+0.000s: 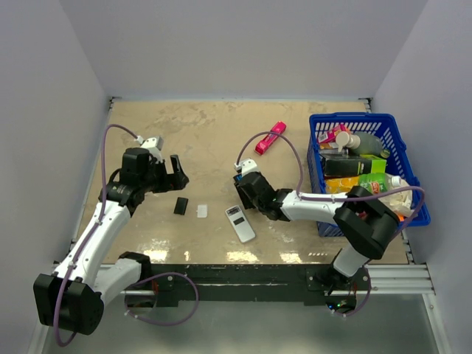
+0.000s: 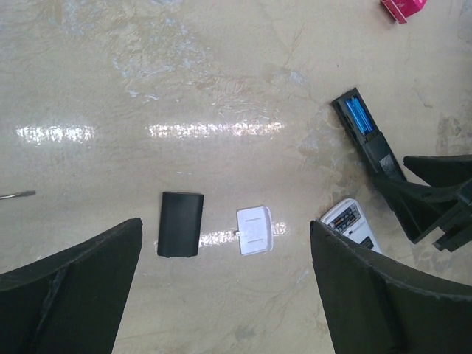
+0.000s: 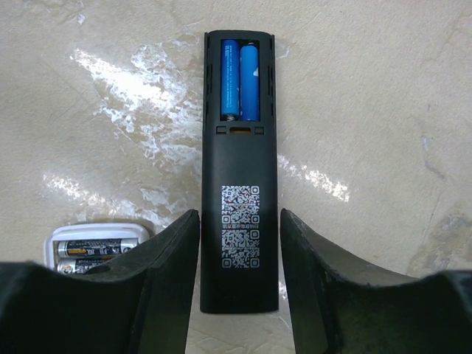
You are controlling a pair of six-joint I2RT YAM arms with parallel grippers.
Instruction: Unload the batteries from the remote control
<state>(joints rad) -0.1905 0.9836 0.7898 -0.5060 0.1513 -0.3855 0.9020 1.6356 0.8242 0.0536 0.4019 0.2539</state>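
Black QR-coded remote (image 3: 240,147), blue batteries (image 3: 240,77) — right end effector (image 3: 240,215) astride, grip unclear — left end effector (image 2: 225,223) spread.

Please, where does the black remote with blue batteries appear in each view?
Top external: black remote at centre, mostly hidden under the right gripper.
Left wrist: upper right, compartment open.
Right wrist: centre, lengthwise between the gripper's fingers.
Shared landmark: white remote beside it.

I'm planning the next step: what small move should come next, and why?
Probably bring the open left gripper toward the blue batteries: both sit uncovered in the black remote, which the right gripper seems to grip by its sides.
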